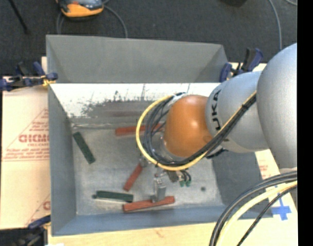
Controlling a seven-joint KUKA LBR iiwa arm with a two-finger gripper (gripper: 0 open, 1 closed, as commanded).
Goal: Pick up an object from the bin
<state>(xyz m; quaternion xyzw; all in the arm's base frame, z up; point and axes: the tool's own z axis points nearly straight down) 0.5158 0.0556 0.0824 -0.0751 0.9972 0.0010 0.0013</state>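
My gripper (159, 187) hangs low near the front of the bin, under the orange dome of the wrist. Its tip comes down right at a long reddish-brown stick (148, 204) that lies flat along the front wall. I cannot tell whether it touches or holds that stick. A short red stick (132, 177) lies slanted just to the left of the gripper. A dark green stick (113, 195) rests flat on the floor left of the reddish-brown one, close to its left end.
Another dark green stick (84, 147) lies slanted by the left wall. A red stick (128, 131) lies toward the back, partly behind the wrist cables. The arm covers part of the bin's right half.
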